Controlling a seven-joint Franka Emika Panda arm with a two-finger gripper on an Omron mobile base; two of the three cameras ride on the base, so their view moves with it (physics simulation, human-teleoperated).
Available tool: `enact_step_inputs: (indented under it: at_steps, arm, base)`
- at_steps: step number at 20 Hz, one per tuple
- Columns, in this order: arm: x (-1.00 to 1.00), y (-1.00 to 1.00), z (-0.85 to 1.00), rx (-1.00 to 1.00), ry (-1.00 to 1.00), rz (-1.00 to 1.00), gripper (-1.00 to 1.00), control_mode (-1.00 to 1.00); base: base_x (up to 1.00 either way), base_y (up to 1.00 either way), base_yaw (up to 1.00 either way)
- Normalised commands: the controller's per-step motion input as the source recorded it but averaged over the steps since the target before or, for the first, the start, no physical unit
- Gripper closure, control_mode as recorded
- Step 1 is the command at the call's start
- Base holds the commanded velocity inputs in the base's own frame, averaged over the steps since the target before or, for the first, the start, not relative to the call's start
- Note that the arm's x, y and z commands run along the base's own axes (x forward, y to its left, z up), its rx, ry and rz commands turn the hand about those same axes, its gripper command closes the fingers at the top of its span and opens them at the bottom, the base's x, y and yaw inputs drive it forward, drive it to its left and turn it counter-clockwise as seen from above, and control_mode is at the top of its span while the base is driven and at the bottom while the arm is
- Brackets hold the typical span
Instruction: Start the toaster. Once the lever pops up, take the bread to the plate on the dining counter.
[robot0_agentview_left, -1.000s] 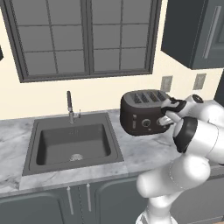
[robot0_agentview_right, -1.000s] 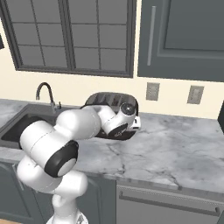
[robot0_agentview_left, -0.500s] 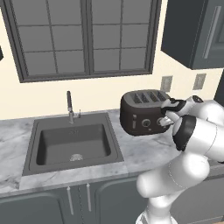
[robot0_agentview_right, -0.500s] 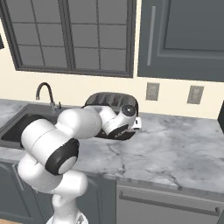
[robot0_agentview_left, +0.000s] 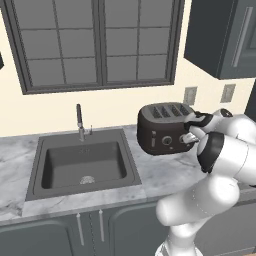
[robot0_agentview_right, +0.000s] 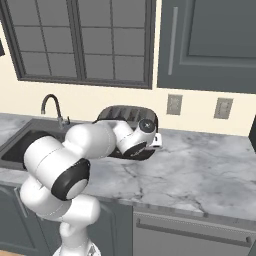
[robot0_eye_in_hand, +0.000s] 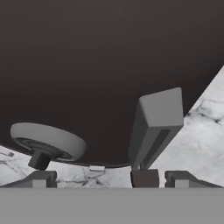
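Note:
The dark toaster stands on the marble worktop to the right of the sink, with its top slots facing up. My gripper is pressed up to its right front end. In the hand view the gripper is open, and the toaster's dark wall fills the picture. The pale lever stands between the fingertips, closer to the right one, and nothing is clamped. A round silvery knob sits to the lever's left. The bread is hidden. The plate and the dining counter are out of view.
A dark sink with a faucet lies left of the toaster. Wall outlets and a dark upper cabinet are behind. The marble worktop stretches to the right. My own arm hides most of the toaster in the right base view.

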Motion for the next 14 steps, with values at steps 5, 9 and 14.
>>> enact_step_inputs:
  at_steps: [5,9,14]
  arm:
    - [0.00,0.00,0.02,0.00,-0.01,0.00,-1.00,-1.00]
    - [0.00,0.00,0.14,0.00,-0.04,0.00,-1.00,-1.00]
    - [-0.18,0.00,0.31,0.00,-0.07,0.00,-1.00,-1.00]
  base:
    - [0.00,0.00,0.00]
    - [0.00,0.00,0.00]
    - [0.00,0.00,0.00]
